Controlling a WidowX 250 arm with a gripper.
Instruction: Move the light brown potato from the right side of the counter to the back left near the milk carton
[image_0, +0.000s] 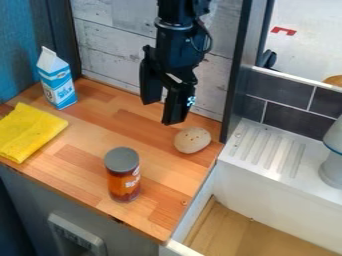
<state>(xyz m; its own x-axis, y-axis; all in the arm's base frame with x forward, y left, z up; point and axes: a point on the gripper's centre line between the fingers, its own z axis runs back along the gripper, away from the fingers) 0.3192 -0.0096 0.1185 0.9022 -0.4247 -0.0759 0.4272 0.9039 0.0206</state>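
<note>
The black gripper (163, 111) hangs down over the back part of the wooden counter, its two fingers apart with nothing between them. Nearest to it is a pale, speckled, rounded object like a potato (192, 140), lying a little to the right and below, close to the counter's right edge. Toward the front stands an upright can (123, 175) with a grey lid and an orange and dark body. At the back left a blue and white carton (57, 79) stands upright. A folded yellow cloth (30, 131) lies at the left edge of the counter (87, 150).
A dark vertical post (242, 65) rises at the counter's back right corner. Right of it are a white ridged drainboard (274, 150), a sink basin with a wooden bottom (234, 232) and a white object (332, 160). A plank-patterned wall (113, 50) stands behind the counter.
</note>
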